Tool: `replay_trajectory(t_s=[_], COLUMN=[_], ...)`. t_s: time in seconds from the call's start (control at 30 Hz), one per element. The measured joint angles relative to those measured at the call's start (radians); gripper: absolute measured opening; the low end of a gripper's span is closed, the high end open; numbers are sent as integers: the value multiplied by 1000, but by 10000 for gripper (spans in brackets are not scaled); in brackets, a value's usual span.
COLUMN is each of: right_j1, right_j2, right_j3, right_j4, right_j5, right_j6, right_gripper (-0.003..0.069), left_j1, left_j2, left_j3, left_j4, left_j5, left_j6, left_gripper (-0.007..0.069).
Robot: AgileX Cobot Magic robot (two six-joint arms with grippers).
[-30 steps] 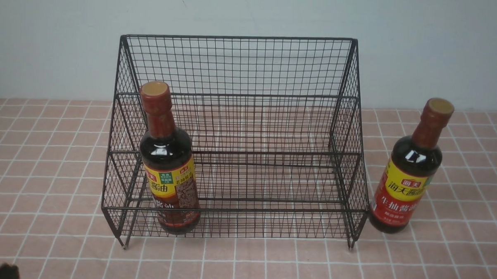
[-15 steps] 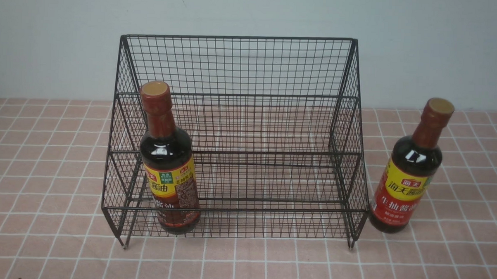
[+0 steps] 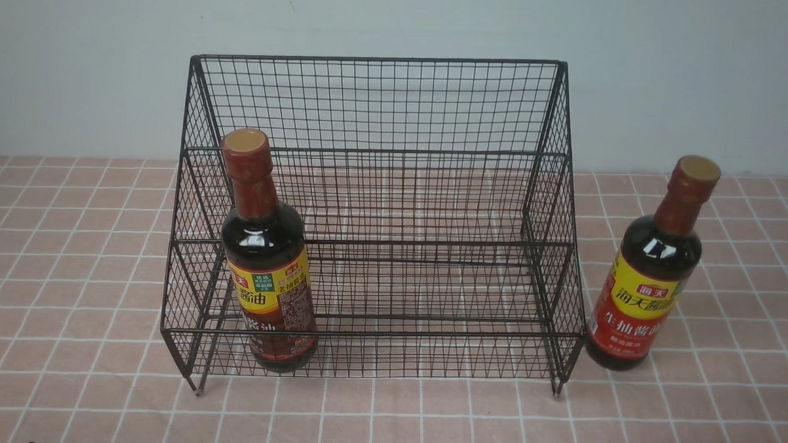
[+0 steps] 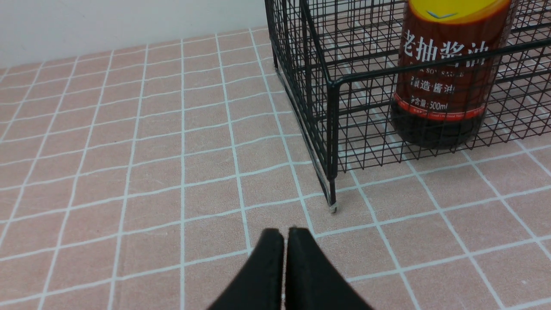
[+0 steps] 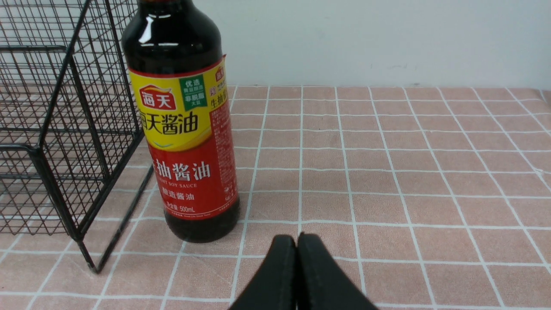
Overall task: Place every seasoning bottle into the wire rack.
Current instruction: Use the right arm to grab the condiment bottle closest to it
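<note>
The dark wire rack [image 3: 378, 103] stands mid-table a little in front of the wall. The brown-band soy-sauce bottle [image 3: 268, 263] stands upright inside its low front tier at the left; it also shows in the left wrist view [image 4: 439, 82]. The red-band bottle [image 3: 651, 270] stands upright on the cloth just outside the rack's right side, also in the right wrist view [image 5: 183, 125]. My left gripper [image 4: 285, 232] is shut and empty, low before the rack's front left foot [image 4: 332, 209]. My right gripper [image 5: 297, 237] is shut and empty, just in front of the red-band bottle.
A pink checked cloth [image 3: 71, 269] covers the table up to a pale wall [image 3: 79, 53]. The rack's right side wall [image 5: 82, 142] stands close beside the red-band bottle. Neither arm shows in the front view.
A dark part of the left arm at the front view's bottom left corner has drawn out of sight. The bottles and rack have not moved.
</note>
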Motion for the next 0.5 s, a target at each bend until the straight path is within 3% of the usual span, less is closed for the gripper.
replay_trajectory(t_s=[0.27, 0.5], right_j1=[0, 0], right_j2=[0, 0], right_j3=[8, 8], right_j4=[282, 320], right_j5=[-309, -377], right_j6=[145, 148], right_gripper=[-13, -13], left_j1=[0, 0], left_j2=[0, 0], left_j3=[0, 0], left_j4=[0, 0], left_j5=[0, 0], left_j6=[0, 6], left_gripper=[-7, -7])
